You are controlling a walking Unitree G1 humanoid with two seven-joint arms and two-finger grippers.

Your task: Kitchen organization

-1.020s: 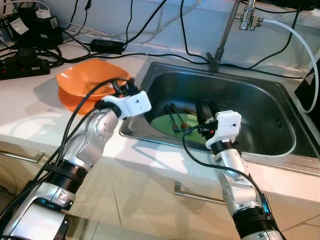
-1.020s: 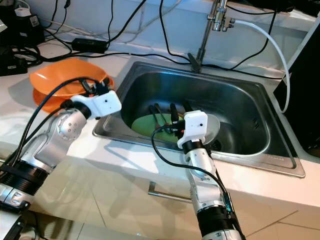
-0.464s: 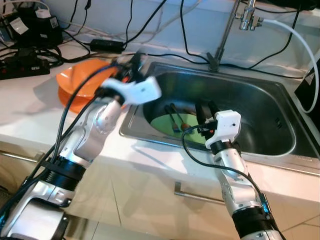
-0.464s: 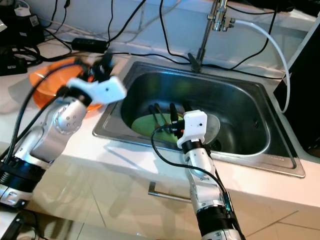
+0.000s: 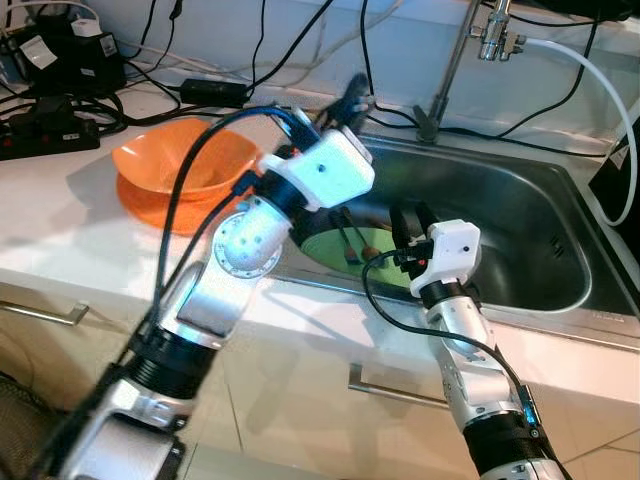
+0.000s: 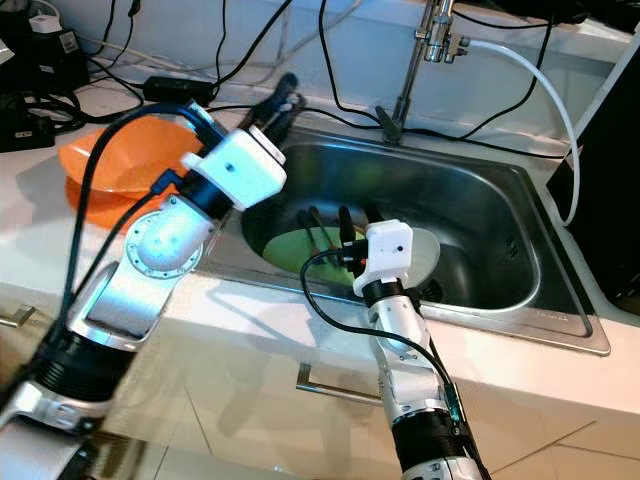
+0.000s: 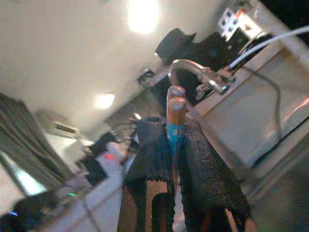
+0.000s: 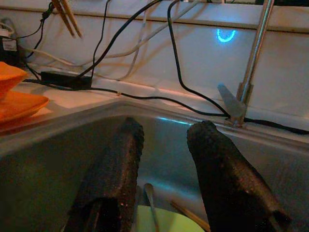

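Over the sink (image 5: 520,215), left hand (image 7: 176,145) pinches chopsticks (image 7: 175,104).

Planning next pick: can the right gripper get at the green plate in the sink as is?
Probably yes. The right gripper, fingers open, hangs well above the green plate; the utensils lying on it may hinder a clean grip.

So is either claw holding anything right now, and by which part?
The left claw is shut on a pair of wooden chopsticks, pinched along their shafts with the ends poking out past the fingertips. The right claw is open over the sink, holding nothing.
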